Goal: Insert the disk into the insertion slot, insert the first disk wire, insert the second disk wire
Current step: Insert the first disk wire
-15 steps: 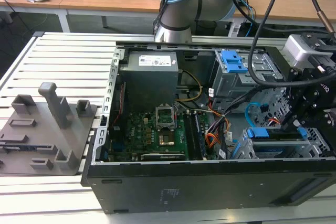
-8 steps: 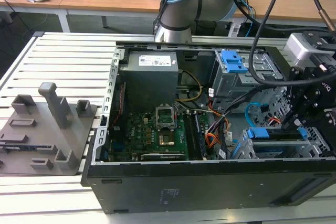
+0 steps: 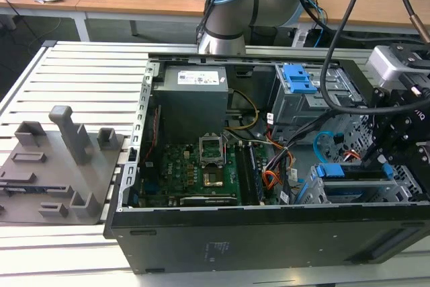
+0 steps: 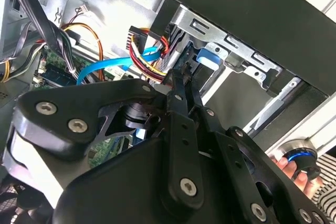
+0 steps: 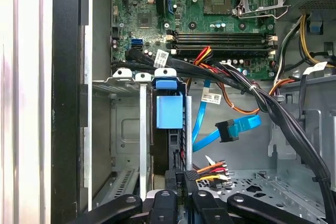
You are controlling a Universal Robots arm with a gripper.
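The disk, in its blue frame, sits in the insertion slot at the exterior view's lower right, inside the open computer case on the slatted desk. Judged from that, the first step is done.

The work in hand looks like the first disk wire, the bundle of red, yellow and black leads ending in a dark plug. In the first wrist view the gripper has that plug at its tip, just beside the disk's rear edge. In the second wrist view the fingers stand close together and appear clamped on the plug, though the contact itself is partly hidden. Whether the plug is already seated cannot be told.

The second disk wire, a flat light-blue cable, hangs loose with its dark plug apart from the disk and near the gripper.

This step calls for the plug to meet the disk's socket squarely, with the loose blue cable and the thick black cable bundle kept out of the way.
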